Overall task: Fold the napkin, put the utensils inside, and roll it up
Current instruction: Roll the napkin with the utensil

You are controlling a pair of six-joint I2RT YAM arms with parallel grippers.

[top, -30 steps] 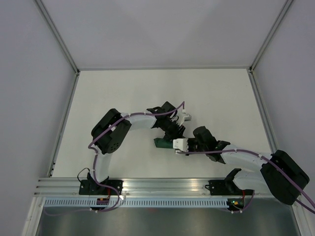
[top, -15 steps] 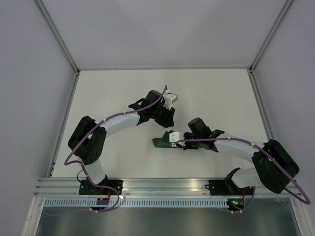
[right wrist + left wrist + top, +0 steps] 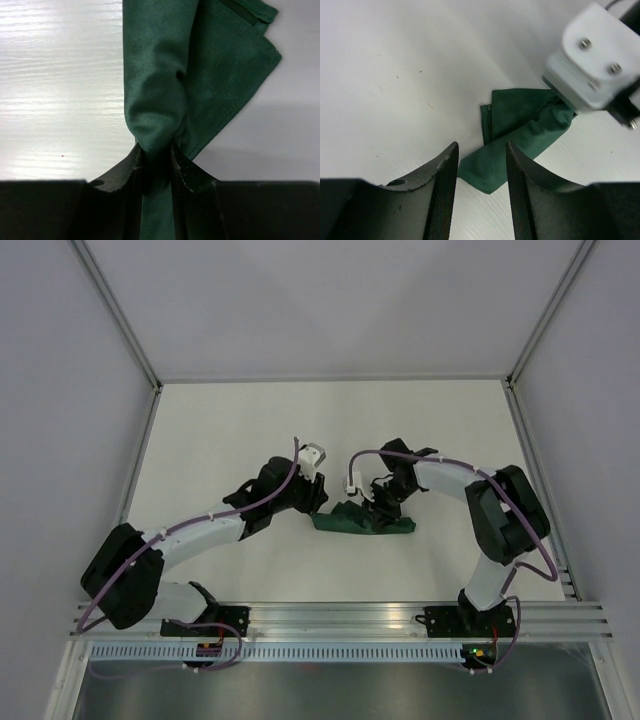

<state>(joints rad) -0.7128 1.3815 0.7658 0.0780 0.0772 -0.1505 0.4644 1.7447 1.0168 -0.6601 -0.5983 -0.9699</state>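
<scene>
Starting on your left: the left arm reaches out low across the bench [image 3: 230, 430] toward the middle. The left gripper [image 3: 318, 500] is at the left end of the napkin [image 3: 365, 523]. In the left wrist view that gripper [image 3: 480, 150] has its jaws released, w/ a clear gap and nothing between them. You see bare bench and the near corner of the napkin [image 3: 520, 125] through the gap. Can't tell from either view if a finger touches the cloth.

The napkin is a dark green bundle, long and narrow, lying left-to-right on the bench approx. mid-table, between the two grippers. Its left end shows flat folded layers w/ a hemmed edge. Toward the right it bunches up. A white block [image 3: 597, 55] w/ a few screws covers its far end in the left wrist view.

On your right: the right arm curls back in over the bundle, and the right gripper [image 3: 380, 502] sits on its upper edge. In the right wrist view the right gripper [image 3: 156, 150] has its jaws clenched on the napkin [image 3: 155, 75], pinching a rolled ridge of cloth. A flat corner fans out beside that ridge.
</scene>
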